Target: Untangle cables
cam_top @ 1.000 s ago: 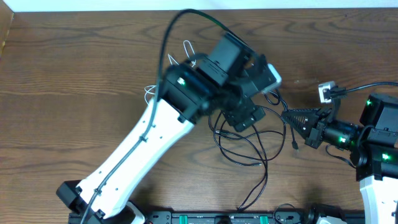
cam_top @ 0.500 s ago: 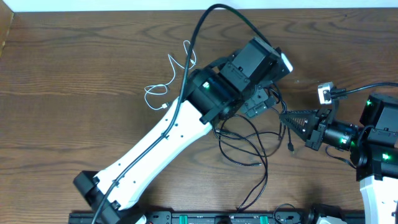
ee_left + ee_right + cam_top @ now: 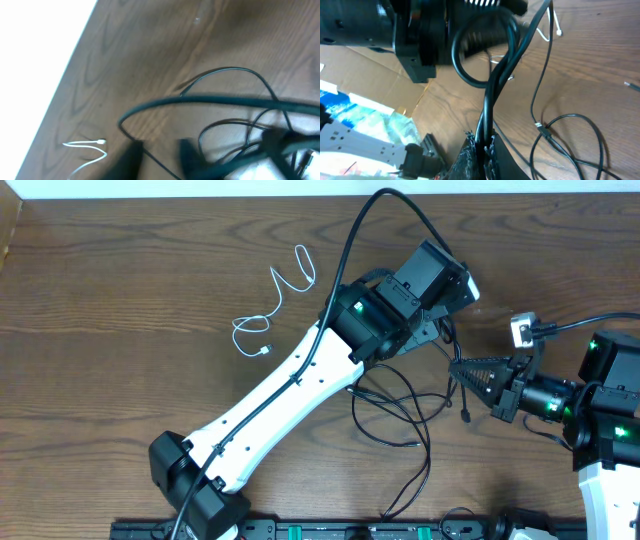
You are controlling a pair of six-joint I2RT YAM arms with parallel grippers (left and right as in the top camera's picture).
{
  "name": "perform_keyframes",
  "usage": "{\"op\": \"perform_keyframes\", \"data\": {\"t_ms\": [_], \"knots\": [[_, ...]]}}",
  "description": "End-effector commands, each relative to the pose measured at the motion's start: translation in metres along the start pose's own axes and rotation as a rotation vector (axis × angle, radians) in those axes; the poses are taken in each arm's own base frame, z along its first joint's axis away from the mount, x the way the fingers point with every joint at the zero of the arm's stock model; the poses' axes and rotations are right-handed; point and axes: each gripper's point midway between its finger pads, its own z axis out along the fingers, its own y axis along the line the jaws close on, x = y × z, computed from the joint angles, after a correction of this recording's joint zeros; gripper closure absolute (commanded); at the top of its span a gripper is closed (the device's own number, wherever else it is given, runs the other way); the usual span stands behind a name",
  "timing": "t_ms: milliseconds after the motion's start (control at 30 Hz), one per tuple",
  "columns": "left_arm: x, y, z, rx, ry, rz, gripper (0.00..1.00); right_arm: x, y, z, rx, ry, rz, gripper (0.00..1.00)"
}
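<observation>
Brown wooden table (image 3: 120, 280) offered open room across its left half; the black cable (image 3: 400, 408) sprawled in loose loops at centre-right, between the 2 arms; the right gripper (image 3: 485, 144) was clamped on several of its strands, which ran up and away from the jaws toward the left wrist; the left gripper (image 3: 160, 147), nearer the far edge, was open only narrowly; the white cable (image 3: 272, 308) lay well apart to the left, seemingly free; pulling leftward looked roomiest.
</observation>
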Motion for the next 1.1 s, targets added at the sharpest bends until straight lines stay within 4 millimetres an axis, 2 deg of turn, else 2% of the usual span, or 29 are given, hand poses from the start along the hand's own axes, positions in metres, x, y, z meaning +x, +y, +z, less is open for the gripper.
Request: {"op": "perform_keyframes", "data": {"t_ms": [0,133,200,267,367,400,467,533,733,933,1067], "knots": [[0.002,0.022,-0.005,-0.118,0.022,0.016,0.93,0.002,-0.004,0.001,0.029,0.008,0.012,0.96],[0.008,0.041,-0.014,-0.228,0.059,0.007,0.93,0.002,-0.026,-0.001,0.155,0.008,0.014,0.91],[0.010,0.050,-0.022,-0.278,0.063,-0.013,0.93,0.003,-0.047,-0.006,0.281,0.004,0.050,0.85],[0.010,0.057,-0.032,-0.314,0.058,-0.023,0.92,0.004,-0.068,-0.013,0.411,-0.004,0.105,0.85],[0.008,0.064,-0.051,-0.338,0.025,-0.048,0.92,0.009,-0.096,-0.029,0.601,-0.024,0.200,0.75],[0.008,0.066,-0.056,-0.343,0.016,-0.055,0.93,0.009,-0.100,-0.031,0.624,-0.028,0.213,0.72],[0.007,0.069,-0.066,-0.351,-0.004,-0.079,0.92,0.010,-0.101,-0.032,0.632,-0.031,0.221,0.64],[0.006,0.072,-0.075,-0.359,-0.024,-0.103,0.93,0.010,-0.101,-0.032,0.632,-0.031,0.223,0.49],[0.008,0.084,-0.104,-0.390,-0.080,-0.173,0.93,0.012,-0.101,-0.032,0.633,-0.024,0.235,0.15],[0.018,0.117,-0.158,-0.459,-0.215,-0.440,0.93,0.019,-0.099,-0.031,0.628,-0.003,0.256,0.01],[0.028,0.133,-0.194,-0.460,-0.326,-0.646,0.93,0.021,-0.082,-0.021,0.510,0.026,0.234,0.01]]}}
